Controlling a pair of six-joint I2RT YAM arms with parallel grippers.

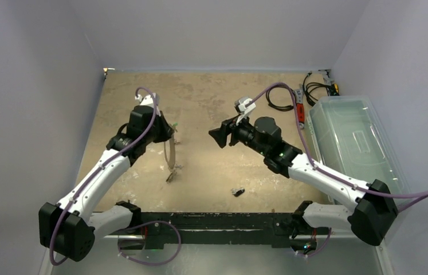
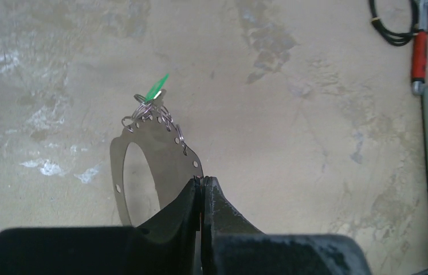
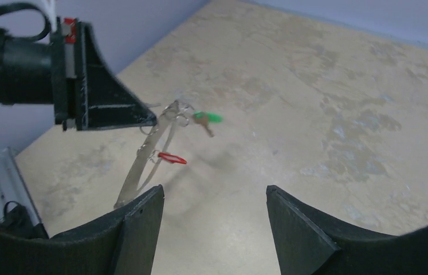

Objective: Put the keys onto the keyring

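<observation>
Silver ring (image 2: 165,146) hangs long-axis down from the left claw (image 2: 202,182), clamped on its crescent edge. The right claw (image 3: 214,192), jaws apart, faces it from the right — a loose dark key (image 1: 238,191) lies on the surface, nearer the right claw

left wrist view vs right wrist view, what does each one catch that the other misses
Only left wrist: black coiled cables and a red-handled tool. Only right wrist: a small red-tagged key on the large thin silver metal keyring, plus the open right pincer. Both: the left pincer shut on that keyring, and the green-tagged key on it.
</observation>
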